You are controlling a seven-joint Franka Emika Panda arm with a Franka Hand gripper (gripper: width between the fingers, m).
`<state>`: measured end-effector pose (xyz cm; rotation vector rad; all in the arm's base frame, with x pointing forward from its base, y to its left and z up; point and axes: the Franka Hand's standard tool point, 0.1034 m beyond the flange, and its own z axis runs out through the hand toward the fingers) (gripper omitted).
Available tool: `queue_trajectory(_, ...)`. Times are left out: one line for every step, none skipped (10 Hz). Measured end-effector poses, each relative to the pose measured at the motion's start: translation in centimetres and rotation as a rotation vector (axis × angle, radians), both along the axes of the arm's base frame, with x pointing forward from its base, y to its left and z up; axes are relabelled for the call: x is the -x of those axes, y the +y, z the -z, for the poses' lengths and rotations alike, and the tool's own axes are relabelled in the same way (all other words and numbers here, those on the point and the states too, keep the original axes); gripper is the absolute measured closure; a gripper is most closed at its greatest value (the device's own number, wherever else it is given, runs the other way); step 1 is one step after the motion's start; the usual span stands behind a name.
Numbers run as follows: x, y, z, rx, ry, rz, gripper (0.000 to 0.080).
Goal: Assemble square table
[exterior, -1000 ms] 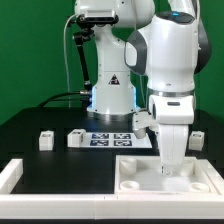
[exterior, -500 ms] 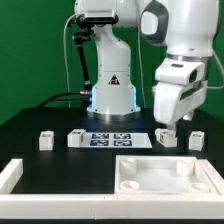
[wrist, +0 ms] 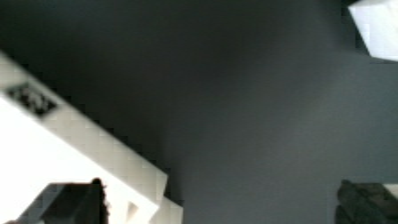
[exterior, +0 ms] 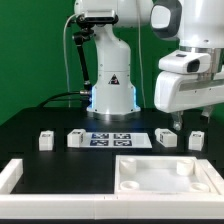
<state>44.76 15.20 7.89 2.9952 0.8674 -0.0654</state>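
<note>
While the gripper [exterior: 190,121] hangs over the far right part of the bench [exterior: 70,160], its jaws stand wide apart with nothing between them. The wrist view bears this out: the two dark fingers [wrist: 71,205] sit well apart, and mostly bare black bench shows between them. The arm [exterior: 110,60] rises from its base at the middle of the bench's far edge, and its bulky white wrist fills the upper part of the exterior view's right.

The panel [exterior: 160,182] lies flat at the bench's near right corner, its upper face showing moulded hollows near the corners. It is well apart from the gripper and untouched.

The four legs [exterior: 44,141] sit in a row across the middle of the bench, none joined to the panel. Two are on the exterior view's left of the marker board [exterior: 115,139], the inner one [exterior: 76,138] just beside it. The other two are on its right, one [exterior: 166,138] near the board and one [exterior: 197,138] towards the bench's right edge. The gripper hangs above this right-hand pair, clear of both.

A low white wall [exterior: 12,176] turns the near left corner and runs along the near edge in front of the panel.

In the wrist view a white strip [wrist: 80,135] bearing a black-and-white tag runs slantwise past one finger. The view is too close and blurred to tell whether it is the marker board or the panel.
</note>
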Motion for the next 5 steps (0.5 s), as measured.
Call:
queue_trajectory(0.2,0.2,0.2,-0.003,0.004,0.121,0.0151)
queue_trajectory(1.1,0.4,1.1,-0.003,0.036,0.262,0.0151)
queue_trajectory(1.8,0.8,1.7,-0.005,0.065,0.35,0.0151)
queue_trajectory(2.3,1.1,2.3,-0.028,0.101,0.504,0.0151)
queue_trajectory(2.5,0.9,3.0,-0.065,0.15,0.649,0.0151)
